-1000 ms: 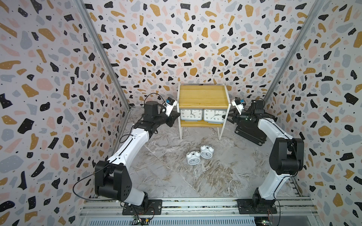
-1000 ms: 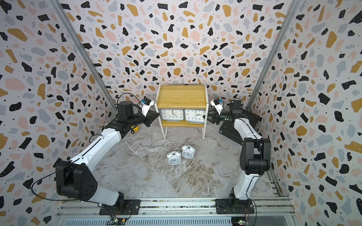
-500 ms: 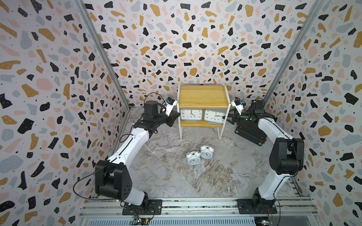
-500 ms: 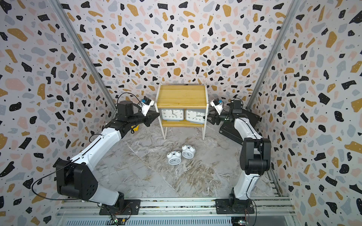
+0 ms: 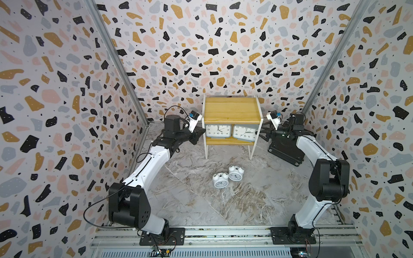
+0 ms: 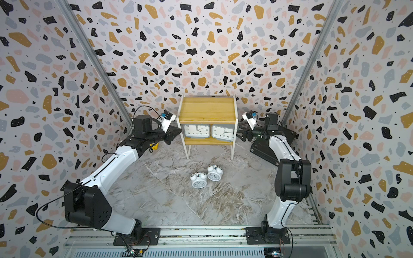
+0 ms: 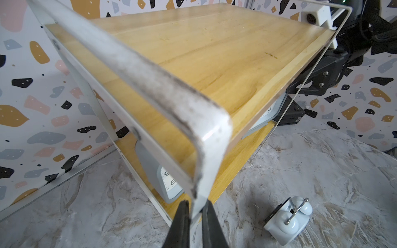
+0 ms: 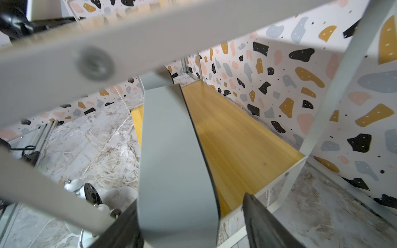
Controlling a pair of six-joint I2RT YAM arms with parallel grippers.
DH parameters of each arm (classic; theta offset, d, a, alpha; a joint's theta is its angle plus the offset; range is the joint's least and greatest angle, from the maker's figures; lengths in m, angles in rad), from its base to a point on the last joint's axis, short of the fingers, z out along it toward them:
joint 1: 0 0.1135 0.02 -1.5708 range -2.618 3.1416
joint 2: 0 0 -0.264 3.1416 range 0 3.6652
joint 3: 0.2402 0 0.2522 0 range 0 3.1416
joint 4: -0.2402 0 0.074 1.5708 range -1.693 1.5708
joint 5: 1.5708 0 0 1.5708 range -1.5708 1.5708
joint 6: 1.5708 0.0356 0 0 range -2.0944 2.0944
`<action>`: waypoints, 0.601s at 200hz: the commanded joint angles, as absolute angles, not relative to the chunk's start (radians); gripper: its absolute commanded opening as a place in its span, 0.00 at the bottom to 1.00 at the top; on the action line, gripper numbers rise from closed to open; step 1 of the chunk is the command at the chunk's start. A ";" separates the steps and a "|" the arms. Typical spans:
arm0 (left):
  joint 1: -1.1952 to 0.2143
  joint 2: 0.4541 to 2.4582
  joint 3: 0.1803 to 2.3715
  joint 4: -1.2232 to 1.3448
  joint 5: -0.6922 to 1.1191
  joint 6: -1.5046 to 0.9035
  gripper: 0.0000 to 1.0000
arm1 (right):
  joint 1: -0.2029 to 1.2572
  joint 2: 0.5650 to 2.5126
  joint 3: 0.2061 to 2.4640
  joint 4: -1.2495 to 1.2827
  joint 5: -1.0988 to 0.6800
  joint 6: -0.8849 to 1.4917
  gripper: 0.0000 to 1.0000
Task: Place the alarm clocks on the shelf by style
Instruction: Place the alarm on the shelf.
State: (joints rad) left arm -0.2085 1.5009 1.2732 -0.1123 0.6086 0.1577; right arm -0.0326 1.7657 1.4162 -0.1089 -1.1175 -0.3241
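My right pincer gapes wide around the slightly tilted grey clock on the shelf lower tier at frame centre, while my left pincer pinches its white leg; release step, I judge, and next I back out and fetch the round clocks lying below centre.

Both top views look down from high above the front edge — near-identical, sharing the whole counter and shelf. Each wrist view faces the shelf close up, from opposite ends.
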 commanded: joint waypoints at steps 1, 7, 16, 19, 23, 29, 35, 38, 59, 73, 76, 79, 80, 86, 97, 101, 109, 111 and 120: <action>-0.202 1.526 1.298 -0.142 0.611 0.135 0.12 | -0.066 1.670 1.397 -0.016 -1.155 -0.252 0.75; -0.202 1.526 1.298 -0.143 0.612 0.136 0.12 | -0.070 1.661 1.388 -0.014 -1.150 -0.248 0.75; -0.202 1.526 1.299 -0.142 0.614 0.136 0.12 | -0.079 1.647 1.371 -0.012 -1.139 -0.243 0.74; -0.202 1.525 1.297 -0.142 0.614 0.134 0.12 | -0.083 1.642 1.365 -0.012 -1.136 -0.241 0.74; -0.202 1.526 1.298 -0.142 0.615 0.133 0.12 | -0.085 1.636 1.357 -0.010 -1.131 -0.239 0.74; -0.202 1.525 1.298 -0.141 0.618 0.134 0.12 | -0.090 1.626 1.343 -0.002 -1.123 -0.232 0.73; -0.202 1.525 1.299 -0.140 0.620 0.132 0.12 | -0.094 1.615 1.327 0.008 -1.113 -0.221 0.72; -0.202 1.526 1.299 -0.141 0.620 0.133 0.12 | -0.096 1.611 1.320 0.012 -1.109 -0.216 0.71; -0.202 1.525 1.298 -0.140 0.623 0.129 0.12 | -0.100 1.587 1.284 -0.001 -1.052 -0.204 0.57; -0.202 1.524 1.297 -0.140 0.623 0.130 0.12 | -0.100 1.586 1.272 -0.020 -1.028 -0.194 0.39; -0.202 1.523 1.297 -0.140 0.623 0.130 0.12 | -0.100 1.586 1.268 -0.019 -1.027 -0.191 0.35; -0.202 1.523 1.297 -0.140 0.623 0.130 0.12 | -0.100 1.587 1.263 -0.017 -1.028 -0.188 0.32; -0.202 1.523 1.297 -0.140 0.623 0.130 0.12 | -0.100 1.587 1.262 -0.015 -1.028 -0.188 0.32; -0.202 1.523 1.296 -0.140 0.624 0.130 0.12 | -0.100 1.589 1.251 -0.003 -1.030 -0.173 0.26; -0.202 1.525 1.296 -0.138 0.625 0.130 0.12 | -0.098 1.593 1.233 0.024 -1.038 -0.153 0.19; -0.202 1.525 1.298 -0.137 0.627 0.128 0.12 | -0.098 1.596 1.229 0.031 -1.042 -0.146 0.17; -0.202 1.526 1.298 -0.138 0.626 0.128 0.12 | -0.097 1.605 1.230 0.033 -1.054 -0.139 0.13; -0.202 1.526 1.297 -0.138 0.626 0.128 0.12 | -0.096 1.607 1.231 0.031 -1.056 -0.139 0.12; -0.202 1.526 1.297 -0.137 0.628 0.128 0.12 | -0.094 1.620 1.240 0.020 -1.063 -0.138 0.10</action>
